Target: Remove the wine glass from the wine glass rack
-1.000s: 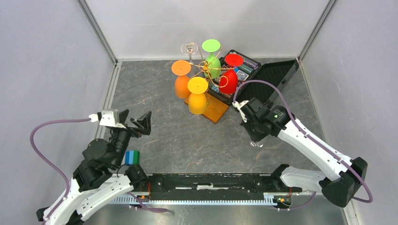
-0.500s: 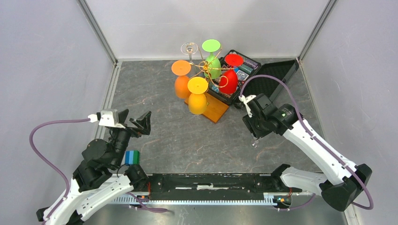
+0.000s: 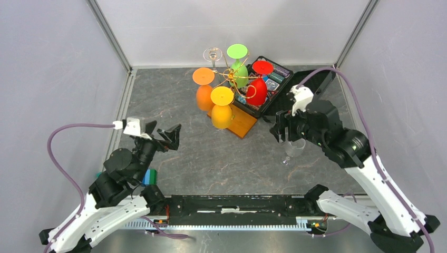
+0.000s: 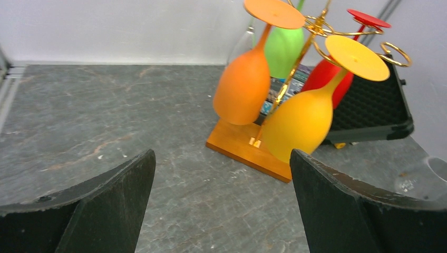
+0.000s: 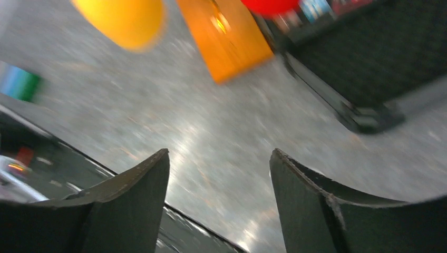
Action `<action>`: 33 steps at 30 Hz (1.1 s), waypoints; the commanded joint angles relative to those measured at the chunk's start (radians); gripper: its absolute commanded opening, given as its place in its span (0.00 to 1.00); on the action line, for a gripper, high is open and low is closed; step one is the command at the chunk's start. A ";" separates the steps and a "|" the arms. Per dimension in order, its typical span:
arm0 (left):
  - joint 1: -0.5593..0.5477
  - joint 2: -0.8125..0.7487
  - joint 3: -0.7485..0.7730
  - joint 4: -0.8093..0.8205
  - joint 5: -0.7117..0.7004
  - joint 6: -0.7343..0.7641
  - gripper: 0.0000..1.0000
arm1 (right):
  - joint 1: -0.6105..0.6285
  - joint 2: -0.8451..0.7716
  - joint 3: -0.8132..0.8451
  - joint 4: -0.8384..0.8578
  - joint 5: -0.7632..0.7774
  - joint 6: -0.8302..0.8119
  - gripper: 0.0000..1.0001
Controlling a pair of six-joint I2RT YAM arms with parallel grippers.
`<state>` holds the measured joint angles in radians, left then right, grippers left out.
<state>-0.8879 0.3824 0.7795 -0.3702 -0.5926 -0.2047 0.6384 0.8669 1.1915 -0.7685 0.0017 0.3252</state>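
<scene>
Clear glass (image 3: 289, 150) stands free on bench (image 3: 211, 158), right of centre, just below right pincer (image 5: 219, 155), which is spread and empty. Risk: a finger clips the rim and tips it. Left pincer (image 4: 221, 153) spread, empty, facing rack (image 3: 241, 124).

We count wine glasses: six, namely orange (image 3: 204, 97), yellow (image 3: 222, 116), green (image 3: 240, 77), red (image 3: 257, 93), two clear (image 3: 213, 54) (image 3: 288, 156) | wine glass rack (image 3: 242, 123): one | black case (image 3: 308, 84): one | grippers (image 3: 162, 133) (image 3: 289, 134): two | blue-green block (image 3: 149, 176): one
</scene>
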 commanded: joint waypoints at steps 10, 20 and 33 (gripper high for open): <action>-0.001 0.123 0.042 0.108 0.137 -0.153 1.00 | 0.046 0.014 -0.381 1.065 -0.112 0.875 0.79; -0.002 0.074 0.032 0.108 0.084 -0.149 1.00 | 0.279 0.125 -0.328 1.058 0.238 1.003 0.78; -0.001 0.059 0.028 0.085 0.054 -0.148 1.00 | 0.375 0.271 -0.212 1.013 0.562 1.016 0.60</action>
<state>-0.8879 0.4488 0.8024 -0.3054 -0.5011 -0.3222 1.0107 1.1057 0.9195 0.2195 0.4515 1.3243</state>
